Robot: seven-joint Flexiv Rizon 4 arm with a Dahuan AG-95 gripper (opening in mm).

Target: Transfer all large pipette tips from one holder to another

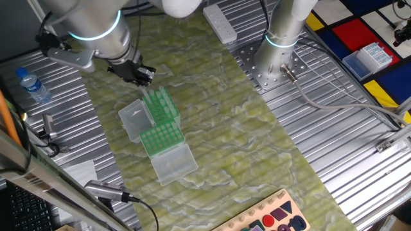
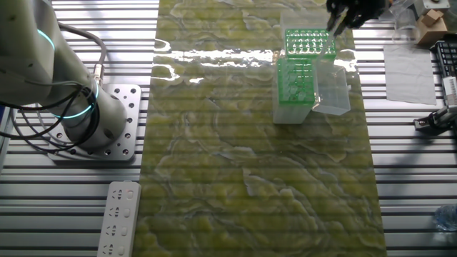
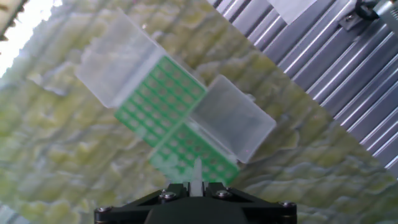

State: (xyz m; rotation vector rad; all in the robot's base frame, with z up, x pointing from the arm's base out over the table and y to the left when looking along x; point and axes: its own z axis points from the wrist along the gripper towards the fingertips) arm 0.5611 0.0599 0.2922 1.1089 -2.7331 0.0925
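Note:
Two green holders stand at right angles to each other on the mat, each with a clear lid folded open. One holder (image 1: 160, 106) (image 2: 310, 41) (image 3: 163, 93) lies nearer the arm, the other holder (image 1: 162, 138) (image 2: 296, 82) (image 3: 194, 152) beyond it. My gripper (image 1: 139, 74) (image 2: 341, 19) (image 3: 196, 185) hangs above and to the side of them. It is shut on a large pipette tip (image 3: 196, 172), a whitish cone that sticks out between the jaws. In the hand view this tip points at the near edge of the closer holder. Pale tips in the holders are too blurred to tell apart.
The open lids (image 1: 133, 119) (image 1: 173, 163) (image 3: 237, 118) jut out beside the holders. A water bottle (image 1: 32, 85) lies at the left edge and a power strip (image 1: 220, 24) at the back. A second arm's base (image 1: 282, 45) stands on the ribbed metal table, with a blue-topped box (image 1: 368, 59) beyond it.

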